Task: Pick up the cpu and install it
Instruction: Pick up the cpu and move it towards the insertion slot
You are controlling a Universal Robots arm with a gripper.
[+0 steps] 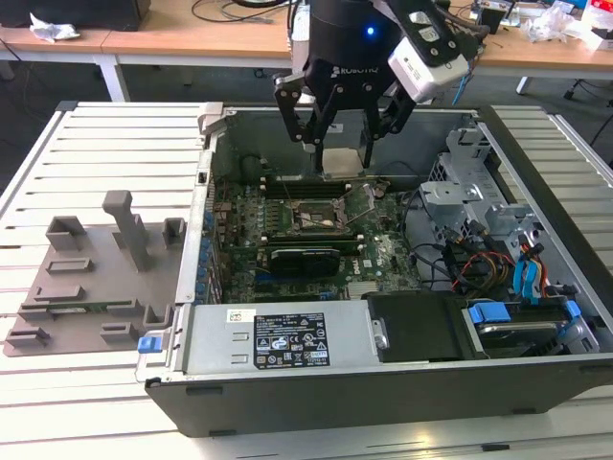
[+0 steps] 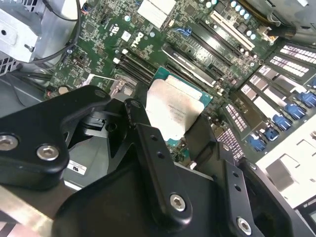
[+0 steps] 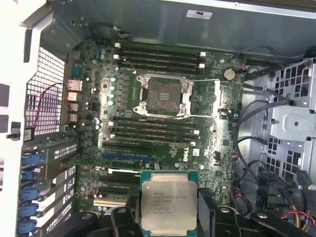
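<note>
Robotics lab or electronics workshop. A robot arm (image 1: 350,38) hangs over an open computer case (image 1: 383,393) that lies on a slatted metal table (image 1: 96,134), its motherboard (image 3: 207,143) bare. A grey fixture plate (image 1: 86,287) with moulded holders lies beside the case. Behind stand wooden benches (image 1: 192,38) strewn with cables (image 1: 225,10) and loose parts, above a dark floor (image 1: 29,91).

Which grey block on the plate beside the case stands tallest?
The narrow post towards the plate's far edge; the other blocks are all low.
</note>
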